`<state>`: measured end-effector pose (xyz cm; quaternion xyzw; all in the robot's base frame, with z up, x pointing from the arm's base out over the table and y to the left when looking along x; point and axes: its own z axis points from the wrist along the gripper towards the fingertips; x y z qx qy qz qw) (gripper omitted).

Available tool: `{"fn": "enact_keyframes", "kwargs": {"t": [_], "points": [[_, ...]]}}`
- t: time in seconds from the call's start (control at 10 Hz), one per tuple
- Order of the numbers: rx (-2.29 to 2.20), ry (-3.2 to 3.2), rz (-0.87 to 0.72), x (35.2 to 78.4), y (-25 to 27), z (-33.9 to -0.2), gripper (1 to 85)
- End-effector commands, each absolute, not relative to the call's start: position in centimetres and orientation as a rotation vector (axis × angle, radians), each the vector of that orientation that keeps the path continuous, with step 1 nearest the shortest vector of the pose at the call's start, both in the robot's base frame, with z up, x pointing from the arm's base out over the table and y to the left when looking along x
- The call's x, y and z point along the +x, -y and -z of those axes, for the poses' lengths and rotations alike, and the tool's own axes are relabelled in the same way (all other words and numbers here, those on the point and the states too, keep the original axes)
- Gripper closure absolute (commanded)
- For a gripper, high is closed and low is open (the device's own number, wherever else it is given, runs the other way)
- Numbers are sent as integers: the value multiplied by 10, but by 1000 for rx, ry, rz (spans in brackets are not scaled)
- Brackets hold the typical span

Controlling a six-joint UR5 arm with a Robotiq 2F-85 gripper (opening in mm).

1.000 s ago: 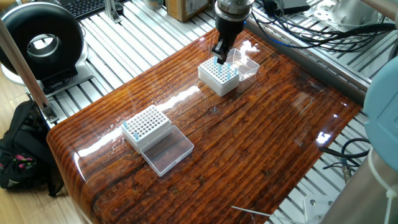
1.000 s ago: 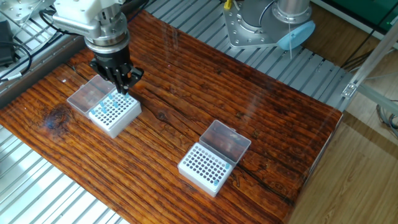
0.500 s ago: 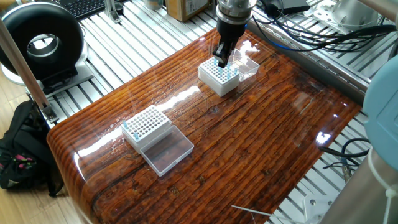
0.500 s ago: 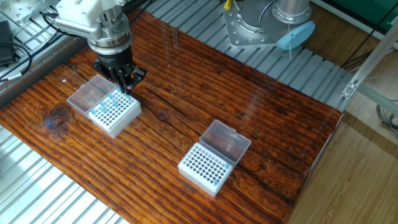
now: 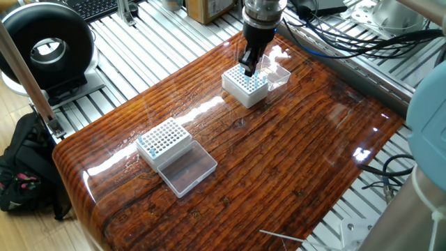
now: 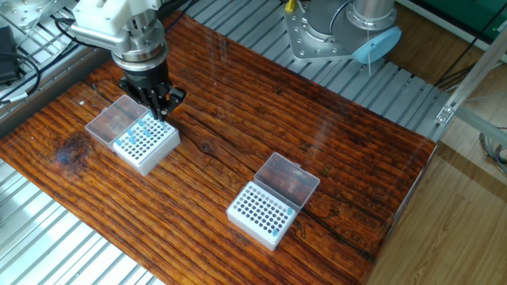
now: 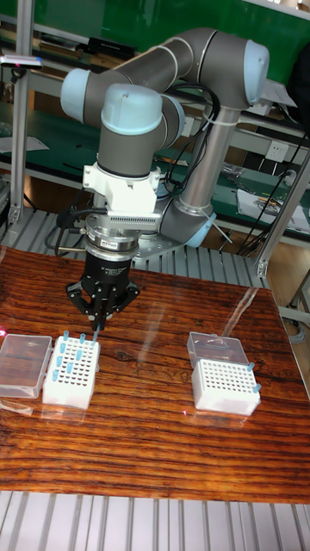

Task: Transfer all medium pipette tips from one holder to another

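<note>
Dark striped wood, glossy with glare, makes up the table (image 6: 333,150). In the tall fixed view, going left to right: a clear hinged lid (image 7: 24,365) lies flat at 9 o'clock, joined to a white holder (image 7: 71,373) that carries the medium pipette tips (image 7: 72,358), pale blue and scattered across its grid. There are about eight; they stand apart. The gripper (image 7: 97,327) hangs over this holder's 1 o'clock corner, the jaws drawn close together at their ends. A pale blue tip sits between them. At 3 o'clock stands a second holder (image 7: 224,386) with its lid (image 7: 216,347) raised behind; a few blue tips (image 7: 254,380) show along its right edge.
</note>
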<state>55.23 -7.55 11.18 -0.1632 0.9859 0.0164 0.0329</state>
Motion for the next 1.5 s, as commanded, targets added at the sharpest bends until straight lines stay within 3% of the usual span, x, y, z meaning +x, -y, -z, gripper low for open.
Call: {"fn": "enact_keyframes", "kwargs": {"t": [0.0,0.3,0.4,0.6,0.7,0.8,1.4], "points": [[-494,-3029,-66,553,74,-113,847],[-508,-3027,-63,554,75,-110,840],[-538,-3021,-72,554,73,-110,727],[-571,-3023,-92,551,70,-109,590],[-585,-3029,-95,549,70,-109,450],[-591,-3033,-101,547,69,-109,417],[-549,-3054,-133,562,42,-119,427]]}}
